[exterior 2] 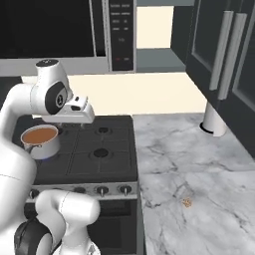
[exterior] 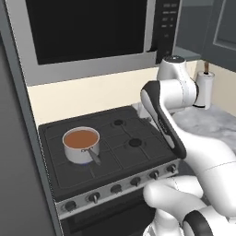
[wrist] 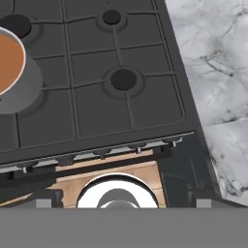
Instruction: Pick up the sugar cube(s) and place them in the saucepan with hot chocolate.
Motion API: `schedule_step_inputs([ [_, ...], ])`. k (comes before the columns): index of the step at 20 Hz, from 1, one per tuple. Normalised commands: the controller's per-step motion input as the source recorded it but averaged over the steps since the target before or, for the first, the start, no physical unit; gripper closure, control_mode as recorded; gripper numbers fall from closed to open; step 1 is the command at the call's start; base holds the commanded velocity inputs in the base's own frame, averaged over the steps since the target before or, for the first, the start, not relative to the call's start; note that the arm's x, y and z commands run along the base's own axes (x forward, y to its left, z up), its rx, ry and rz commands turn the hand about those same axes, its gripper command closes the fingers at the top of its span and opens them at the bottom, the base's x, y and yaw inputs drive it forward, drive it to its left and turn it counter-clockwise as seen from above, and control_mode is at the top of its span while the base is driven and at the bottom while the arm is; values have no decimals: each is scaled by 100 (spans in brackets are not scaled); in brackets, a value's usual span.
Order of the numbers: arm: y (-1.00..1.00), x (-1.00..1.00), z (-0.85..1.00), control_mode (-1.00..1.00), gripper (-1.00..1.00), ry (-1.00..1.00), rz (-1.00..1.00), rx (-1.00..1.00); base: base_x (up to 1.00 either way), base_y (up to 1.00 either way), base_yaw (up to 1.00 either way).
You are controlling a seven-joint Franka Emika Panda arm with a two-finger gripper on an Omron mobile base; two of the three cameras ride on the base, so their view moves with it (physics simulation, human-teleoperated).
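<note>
1. The saucepan [exterior: 81, 145] sits on the front-left burner of the stove [exterior: 124, 152], brown liquid inside.
2. The hand [exterior 2: 79, 112] hovers above the stove's middle; I cannot tell whether its fingers are apart or together.
3. A small tan sugar cube [exterior 2: 187, 202] lies on the marble worktop [exterior 2: 199, 169], well right of the stove. The pick looks not yet begun; next the hand must swing right and descend over it.
4. No readable writing anywhere.

black stove [exterior: 124, 138] w/ microwave [exterior: 87, 32] above, cream wall [exterior 2: 144, 92], grey marble counter [exterior 2: 199, 169], dark cabinets [exterior 2: 224, 55] at right.
</note>
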Motion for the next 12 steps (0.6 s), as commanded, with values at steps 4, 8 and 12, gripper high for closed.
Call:
schedule_step_inputs([
  [4,0,0,0,100,-100,0,0,0,2,0,-26],
  [8,0,0,0,100,-100,0,0,0,13,13,-24],
  [12,0,0,0,100,-100,0,0,0,33,63,-32],
])
